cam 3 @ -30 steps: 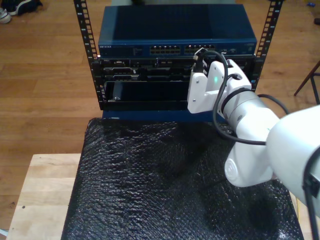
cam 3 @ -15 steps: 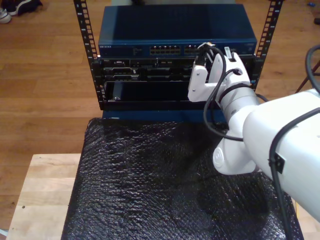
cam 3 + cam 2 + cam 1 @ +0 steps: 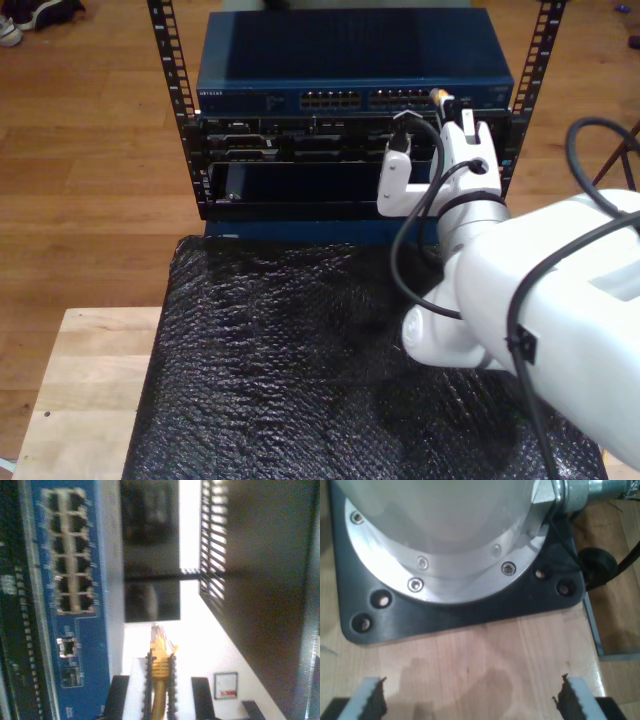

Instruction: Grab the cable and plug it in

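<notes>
Yellow-orange cable (image 3: 159,680) is pinched in my second gripper (image 3: 159,690), fingers (image 3: 146,690) clamped on the boot just behind the clear plug (image 3: 159,636), which sticks out past the tips. That's where I'd hold it: the boot is the only stiff part, and a grip further back would let the plug droop and wander. Cord itself judged light and floppy, so no weight worry, only trailing drag. Plug looks like thin plastic with a latch tab, probably fragile under side load; push straight, not at an angle.

In the exterior view the plug end (image 3: 438,93) sits up by the blue switch (image 3: 250,78) face, near the port row toward that view's right. From the second wrist view, the port block (image 3: 70,555) lies off to one side of the plug, not in line, and the picture is blurred, so I can't tell the latch's orientation.

My first gripper (image 3: 470,700): fingers spread wide, nothing between them, over bare wooden counter (image 3: 485,655) by a black base plate (image 3: 470,612).
</notes>
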